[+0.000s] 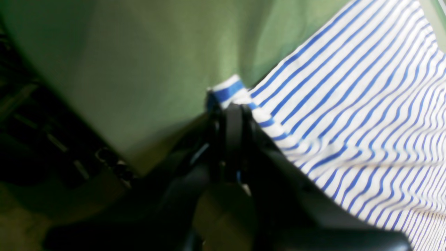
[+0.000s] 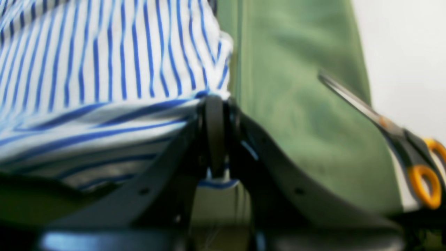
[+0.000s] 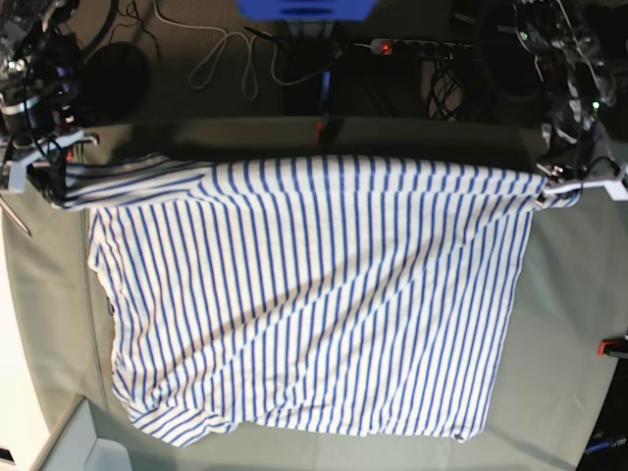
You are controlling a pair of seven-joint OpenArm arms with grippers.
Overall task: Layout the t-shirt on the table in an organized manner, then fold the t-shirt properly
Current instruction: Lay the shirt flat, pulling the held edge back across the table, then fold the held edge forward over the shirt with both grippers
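The white t-shirt (image 3: 304, 294) with thin blue stripes lies spread wide across the pale green table (image 3: 574, 324), its far edge pulled taut between both arms. At the right of the base view, my left gripper (image 3: 551, 190) is shut on one far corner of the shirt. The left wrist view shows that gripper (image 1: 230, 104) pinching the hem of the t-shirt (image 1: 366, 104) above the table (image 1: 139, 66). Over at the left, my right gripper (image 3: 54, 188) is shut on the other far corner. Its wrist view shows the gripper (image 2: 214, 101) clamping bunched fabric of the t-shirt (image 2: 104, 62).
Scissors with orange handles (image 2: 404, 139) lie on the table (image 2: 296, 104) close to the right gripper. Cables and a power strip (image 3: 392, 46) sit beyond the far edge. A red object (image 3: 615, 345) is at the right edge, and a white box (image 3: 78, 446) at the near left corner.
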